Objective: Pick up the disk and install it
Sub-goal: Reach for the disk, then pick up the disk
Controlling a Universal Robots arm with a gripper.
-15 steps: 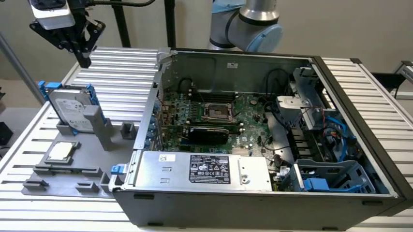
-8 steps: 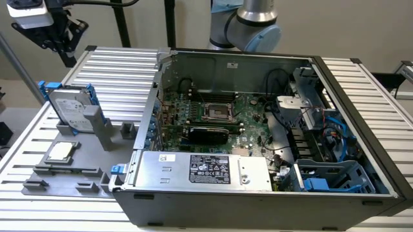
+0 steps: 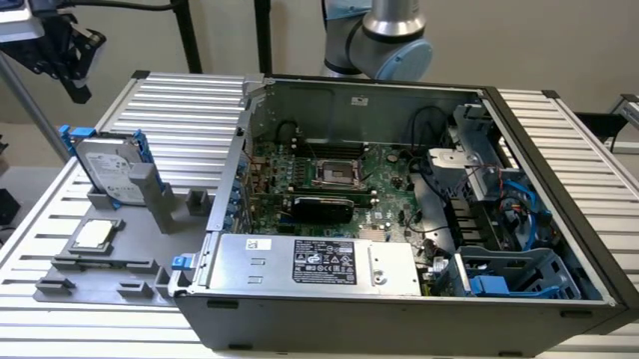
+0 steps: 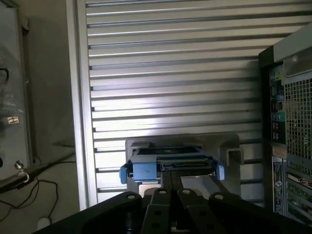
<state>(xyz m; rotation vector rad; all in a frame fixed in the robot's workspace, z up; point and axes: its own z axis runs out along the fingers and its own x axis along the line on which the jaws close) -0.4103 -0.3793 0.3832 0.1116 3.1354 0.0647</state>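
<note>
In the exterior view, the pincer (image 3: 78, 93) hangs at the far corner on the exterior view's left, high over the slatted counter (image 3: 190, 105). It tapers to a single closed tip and has hold of nothing. The disk (image 3: 108, 170) stands on edge in a grey fixture (image 3: 120, 262) on the counter. Its white label faces us and the blue carrier shows at both of its upright sides. From the pincer the disk lies at about 5 o'clock, lower down and clearly apart from it, with open air between the two. Its upper edge runs roughly from 9 to 3 o'clock. The open computer case (image 3: 360, 97) sits at 3 o'clock from the disk, just beside the fixture, and the arm (image 3: 390, 41) rises behind the case's rear wall.

In the wrist view, the camera looks down the pincer (image 4: 170, 178), whose two bars meet with no gap that we can make out. Beyond the tip we see the disk (image 4: 187, 163) from above, a narrow strip with a blue end on each side, seated in the fixture (image 4: 229, 146) on the counter (image 4: 170, 73). The strip runs crosswise to the pincer's line and the tip points near its middle. We judge the approach to be lined up but not yet lowered, and the closed pincer would have to part to straddle that thin edge. The case (image 4: 292, 122) stands off to one side.
</note>
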